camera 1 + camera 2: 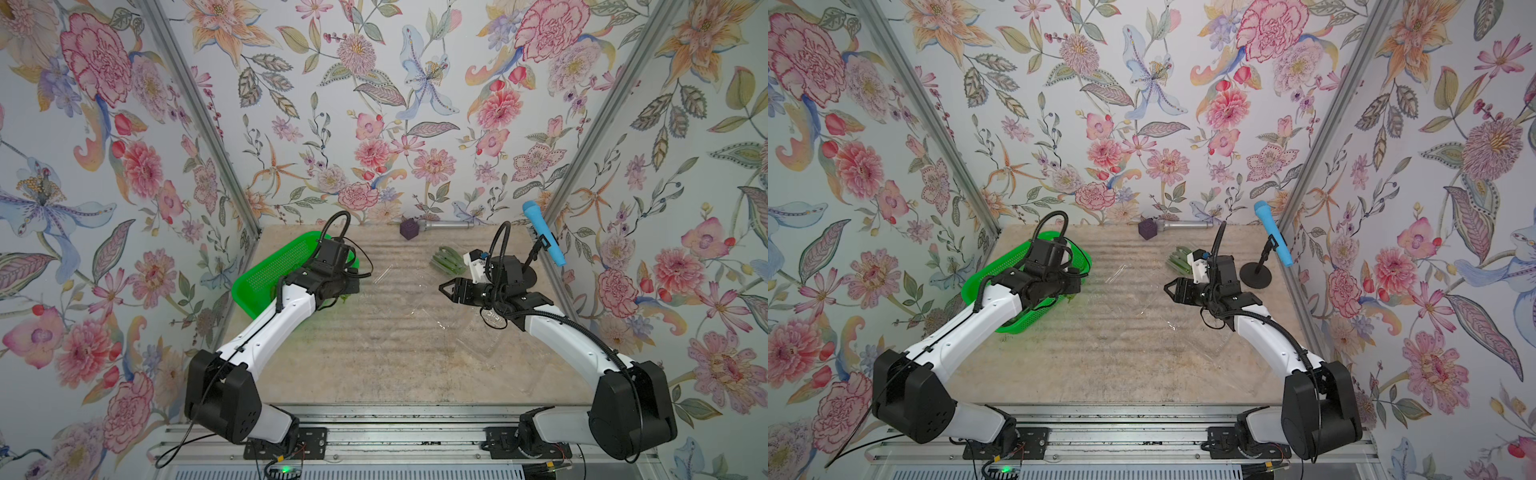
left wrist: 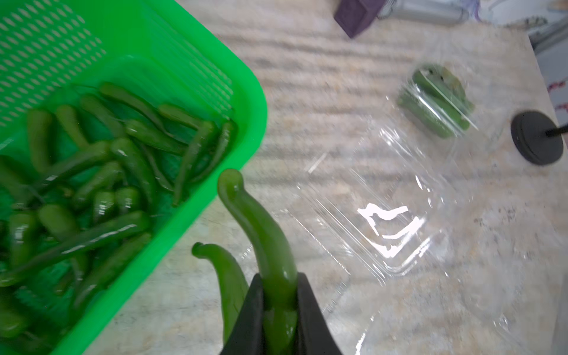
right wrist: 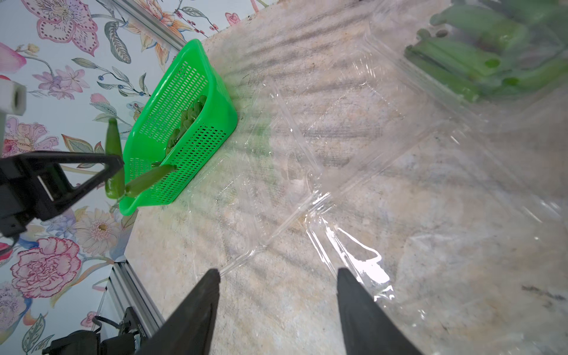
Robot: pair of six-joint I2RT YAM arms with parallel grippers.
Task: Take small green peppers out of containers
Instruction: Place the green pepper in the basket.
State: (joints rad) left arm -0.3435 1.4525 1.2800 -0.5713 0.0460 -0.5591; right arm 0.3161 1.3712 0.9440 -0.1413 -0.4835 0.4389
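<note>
Left wrist: your left gripper (image 2: 280, 278) clamps a pepper (image 2: 261, 227) by the basket (image 2: 250, 98). Your right gripper (image 3: 278, 272) stands apart, empty; one box (image 2: 436, 104) is full.

We see a bright green perforated basket (image 1: 274, 266) on the left side of a mottled beige table (image 1: 374, 357), with flowered wallpaper (image 1: 374, 104) on the walls around it. At the table's far edge a dark purple cube (image 1: 408, 229) lies just beside a silver microphone (image 1: 449, 225). In the far right corner we see a blue microphone (image 1: 544, 233) tilted on a small stand with a round black base (image 1: 1255, 274).
</note>
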